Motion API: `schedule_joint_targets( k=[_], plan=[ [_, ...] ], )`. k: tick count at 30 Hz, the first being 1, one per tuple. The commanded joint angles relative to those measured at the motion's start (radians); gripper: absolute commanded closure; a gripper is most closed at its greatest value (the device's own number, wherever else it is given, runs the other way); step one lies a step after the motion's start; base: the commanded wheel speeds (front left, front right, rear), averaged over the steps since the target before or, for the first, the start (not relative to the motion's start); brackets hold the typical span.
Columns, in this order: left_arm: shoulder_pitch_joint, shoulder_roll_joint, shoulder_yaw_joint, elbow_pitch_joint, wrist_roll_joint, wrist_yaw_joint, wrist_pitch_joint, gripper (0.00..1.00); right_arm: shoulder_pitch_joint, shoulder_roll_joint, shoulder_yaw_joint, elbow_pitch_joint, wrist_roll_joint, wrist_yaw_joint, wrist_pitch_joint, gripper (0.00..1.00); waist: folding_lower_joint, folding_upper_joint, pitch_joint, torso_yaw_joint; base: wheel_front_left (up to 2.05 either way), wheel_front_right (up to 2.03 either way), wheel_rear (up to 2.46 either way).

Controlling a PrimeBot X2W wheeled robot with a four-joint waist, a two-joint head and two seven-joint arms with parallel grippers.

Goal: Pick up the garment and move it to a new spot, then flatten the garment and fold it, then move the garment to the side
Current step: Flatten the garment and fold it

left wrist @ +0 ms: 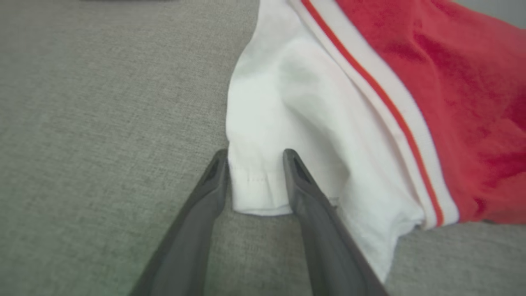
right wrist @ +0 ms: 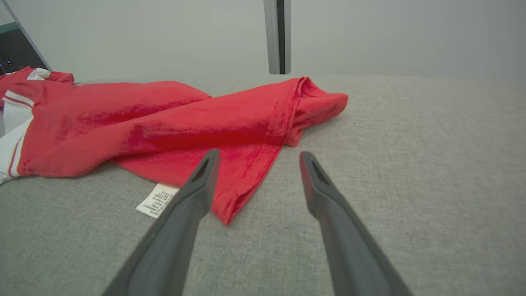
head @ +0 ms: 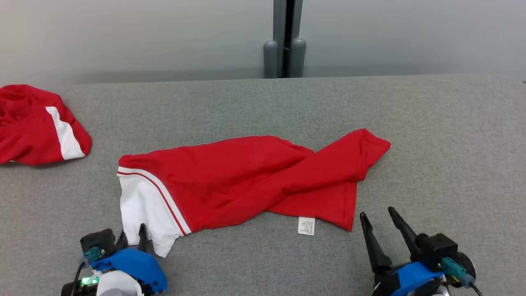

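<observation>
So here's where I'm at: the red short-sleeved shirt with white sleeves and a red stripe (head: 246, 181) is lying twisted and bunched across the middle of the grey fabric-covered table (head: 431, 144), a bit closer to the front edge, with its white care label (head: 306, 225) poking out underneath. My left gripper (left wrist: 254, 164) is down at the front-left end of it, one finger on each side of the white sleeve cuff (left wrist: 259, 193). The fingers are partly apart with the hem sitting between them, but I wouldn't call it pinched yet. My right gripper (head: 377, 213) is spread wide with nothing in it, sitting just to the right of the red bottom corner at the front-right end. I reckon this is the grab before lifting or stretching the thing, since it's nowhere near flat and no fold has been made. Next up I'd say: squeeze the left fingers onto the cuff, nudge the right one left and down onto that red corner and get both layers, then pull the ends apart to untwist it. There's another crumpled red and white garment (head: 37, 123) at the far left edge, so better steer clear of it.
</observation>
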Motion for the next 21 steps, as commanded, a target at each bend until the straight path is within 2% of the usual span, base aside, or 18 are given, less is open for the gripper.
schedule_joint_targets(
  k=[1,9,17,18,19,20,21],
  plan=[
    [-0.008,-0.004,-0.007,0.01,0.002,-0.009,-0.002,1.0,-0.015,-0.002,0.004,0.015,0.01,0.0,-0.003,0.0,-0.0001,-0.0001,0.0,0.001,0.0,0.0,0.0],
    [-0.041,-0.004,-0.022,-0.003,0.011,-0.018,-0.07,1.0,-0.126,-0.002,0.041,0.235,0.016,0.0,0.032,0.0,-0.0001,-0.0001,0.003,0.026,0.0,0.0,0.0],
    [-0.037,-0.011,-0.043,-0.034,0.019,-0.022,-0.093,1.0,-0.203,-0.002,0.07,0.384,0.028,0.0,0.119,0.01,-0.0001,-0.0001,0.006,0.059,0.0,0.0,0.0],
    [-0.033,-0.011,-0.045,-0.04,0.02,-0.023,-0.096,1.0,-0.203,-0.001,0.078,0.396,0.033,0.0,0.131,0.21,-0.0001,-0.0001,0.005,0.061,0.0,0.0,0.0],
    [-0.029,-0.011,-0.047,-0.045,0.021,-0.024,-0.1,1.0,-0.204,-0.001,0.089,0.406,0.037,0.0,0.141,0.5,-0.0001,-0.0001,0.004,0.063,0.0,0.0,0.0],
    [-0.025,-0.01,-0.049,-0.051,0.021,-0.025,-0.103,1.0,-0.205,0.001,0.097,0.411,0.043,0.0,0.146,0.6,-0.0001,-0.0001,0.004,0.064,0.0,0.0,0.0],
    [-0.021,-0.009,-0.05,-0.058,0.021,-0.027,-0.105,1.0,-0.205,0.001,0.103,0.411,0.048,0.0,0.148,0.78,-0.0001,-0.0001,0.002,0.064,0.0,0.0,0.0]
  ],
)
